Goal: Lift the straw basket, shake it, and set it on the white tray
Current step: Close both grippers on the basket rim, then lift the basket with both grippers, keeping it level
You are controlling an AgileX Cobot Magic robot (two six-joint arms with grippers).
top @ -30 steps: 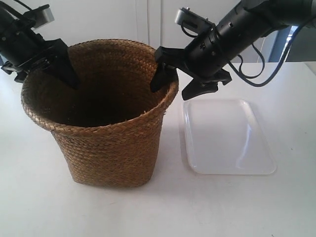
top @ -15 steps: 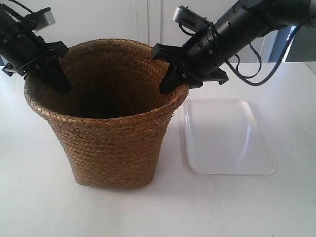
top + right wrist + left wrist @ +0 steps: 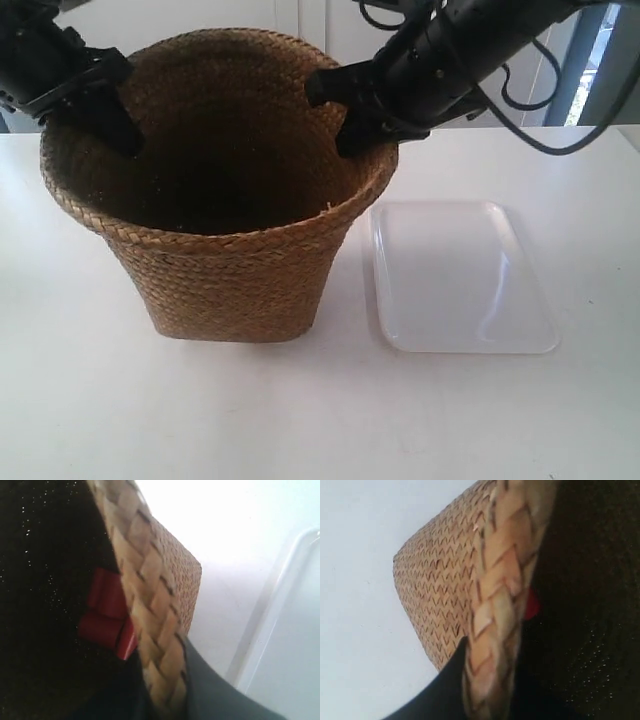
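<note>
Both arms hold the straw basket [image 3: 235,270] by its braided rim, on opposite sides. The left gripper [image 3: 105,120] is clamped on the rim far from the tray. The right gripper [image 3: 365,135] is clamped on the rim nearest the tray, with red blocks inside the basket. The step seems to be the start of the lift; the base is clear of the table [image 3: 300,420]. Next both arms must rise together, shake, then carry it sideways. The white tray [image 3: 460,275] lies just beside the base, nothing between them.

straw basket [image 3: 235,290] beside white tray [image 3: 460,275], table [image 3: 300,420] open
</note>
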